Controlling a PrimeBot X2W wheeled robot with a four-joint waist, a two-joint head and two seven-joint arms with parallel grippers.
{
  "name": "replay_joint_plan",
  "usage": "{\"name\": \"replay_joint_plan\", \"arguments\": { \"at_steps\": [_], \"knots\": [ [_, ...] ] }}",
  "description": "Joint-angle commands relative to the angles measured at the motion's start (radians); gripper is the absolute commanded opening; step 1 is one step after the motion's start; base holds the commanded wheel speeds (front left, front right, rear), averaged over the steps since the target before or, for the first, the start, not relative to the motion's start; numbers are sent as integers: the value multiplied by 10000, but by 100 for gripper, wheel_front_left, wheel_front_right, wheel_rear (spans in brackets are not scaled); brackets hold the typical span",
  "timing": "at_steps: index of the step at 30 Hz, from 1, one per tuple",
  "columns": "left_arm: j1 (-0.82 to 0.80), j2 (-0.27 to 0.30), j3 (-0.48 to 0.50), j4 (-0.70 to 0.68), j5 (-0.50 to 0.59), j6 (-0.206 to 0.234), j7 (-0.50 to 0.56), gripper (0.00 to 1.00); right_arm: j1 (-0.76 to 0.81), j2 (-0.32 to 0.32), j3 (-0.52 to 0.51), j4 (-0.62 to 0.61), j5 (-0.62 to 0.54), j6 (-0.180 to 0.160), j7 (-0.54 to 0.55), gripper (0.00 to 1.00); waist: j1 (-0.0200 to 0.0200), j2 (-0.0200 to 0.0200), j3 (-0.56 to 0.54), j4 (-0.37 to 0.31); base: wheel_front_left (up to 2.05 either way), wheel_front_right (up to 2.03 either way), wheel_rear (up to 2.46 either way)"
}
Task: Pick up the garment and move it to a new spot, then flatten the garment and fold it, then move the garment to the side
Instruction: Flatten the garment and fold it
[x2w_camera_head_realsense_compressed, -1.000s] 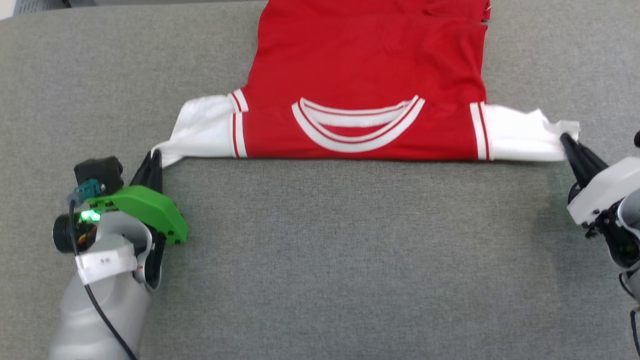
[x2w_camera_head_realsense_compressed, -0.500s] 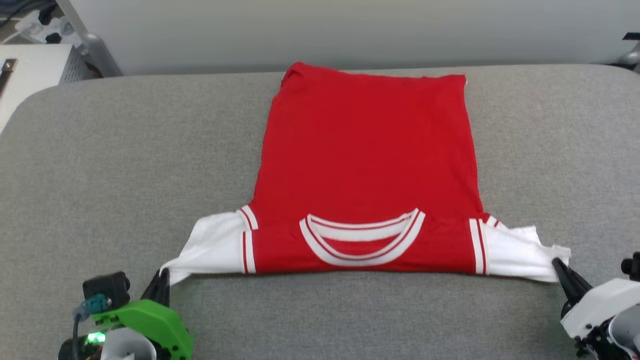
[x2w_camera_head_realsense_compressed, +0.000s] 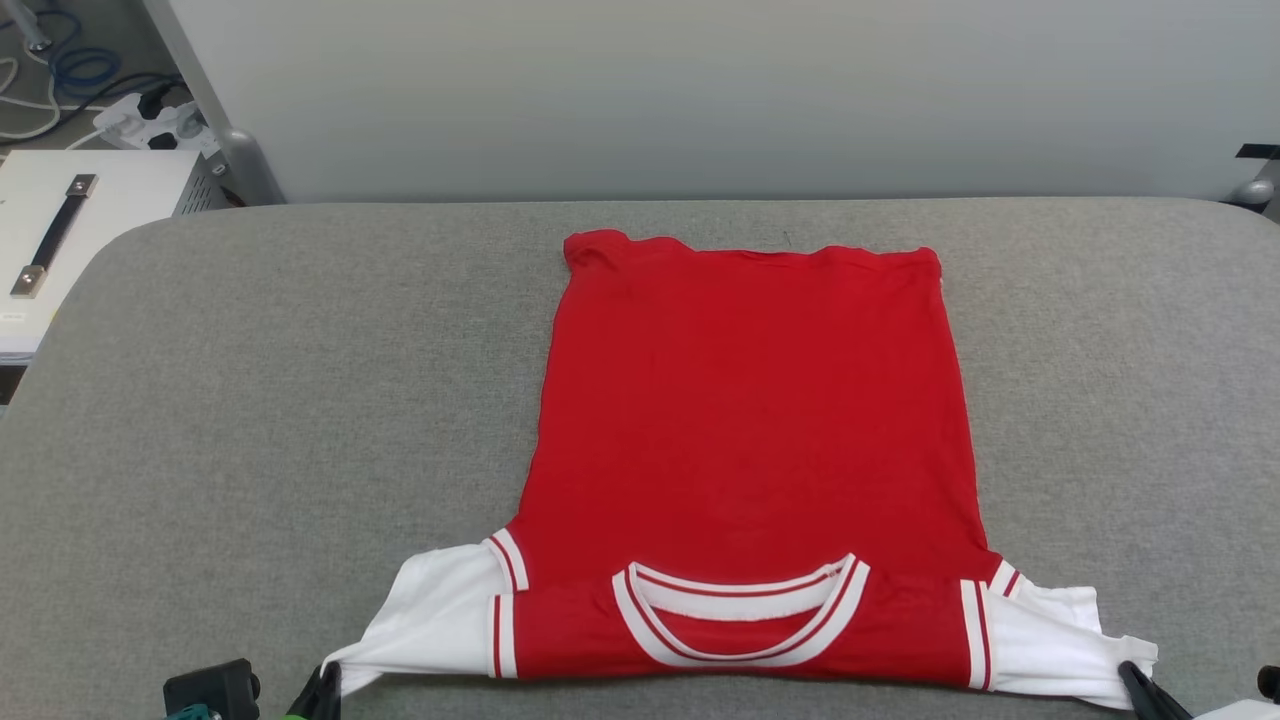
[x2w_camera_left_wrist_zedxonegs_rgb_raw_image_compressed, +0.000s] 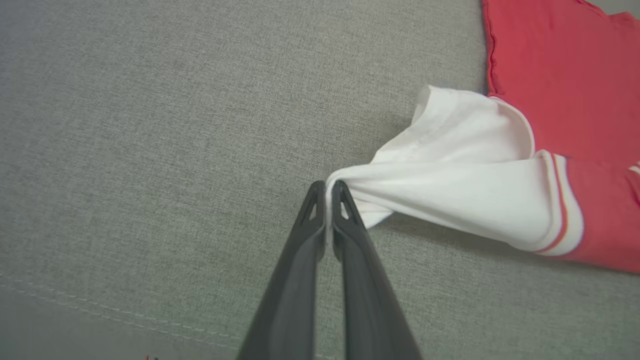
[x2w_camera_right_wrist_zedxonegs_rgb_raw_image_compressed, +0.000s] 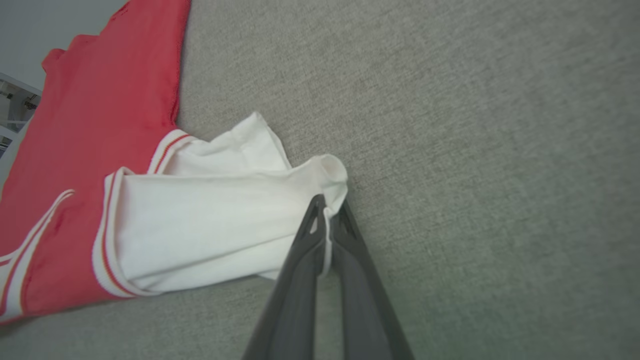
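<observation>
Two pinches, one at each sleeve tip, explain how the red jersey-style T-shirt with white short sleeves and red-and-white striped trim lies. You have it spread on the grey fabric-covered counter, its shoulders along the near edge and its hem close to the far edge. The left fingers are pressed together on the outer corner of the white sleeve on the robot's left, drawing it into a taut cone. The right fingers are pressed together the same way on the corner of the white sleeve on the robot's right. I judge you are holding it this way to flatten it, since tension across the shoulders takes out the slack before any fold.

The cloth looks thin, smooth and limp. Each sleeve gathers in soft folds behind its pinch and lifts a little off the surface, with a shadow beneath. The striped ribbed collar curves in a shallow arc. The body is a plain red panel, nearly flat and slightly narrower at the hem, with faint ripples there.

The counter cover is a coarse grey weave with rounded far corners. Beyond its far-left corner stands a white cabinet with a dark strap handle, and a plain pale wall runs behind.
</observation>
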Motion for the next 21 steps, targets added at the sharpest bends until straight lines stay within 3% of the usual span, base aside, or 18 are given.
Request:
{"name": "replay_joint_plan", "arguments": {
  "at_steps": [1, 2, 3, 4, 13, 21],
  "knots": [
    [127, 110, 90, -69, -47, 160, -30, 0, 171, 81, -185, -134, -301, -17, 142, 0, 1, 0, 20, 40, 0, 0, 0],
    [107, 167, 29, -91, 72, 196, -24, 0, 207, 152, -326, -270, -596, -17, 222, 14, 1, 0, 42, 58, 0, 0, 0],
    [80, 186, -21, -108, 133, 207, -12, 0, 205, 236, -449, -404, -785, -17, 277, 14, 1, 0, 56, 74, 0, 0, 0],
    [28, 168, -71, -154, 172, 210, -27, 0, 174, 340, -586, -601, -997, -17, 353, 97, 1, 0, 84, 96, 0, 0, 0],
    [-536, -27, -417, -428, 357, 171, -101, 0, -1608, 872, -1574, -1609, -2387, -17, 740, 100, 1, 0, 586, 389, 0, 0, 0],
    [-1516, -355, -814, -520, 552, -53, -364, 0, -4490, 295, -1656, -147, -3050, -17, 1584, 100, 1, 0, 1542, 1164, 0, 0, 0]
  ]
}}
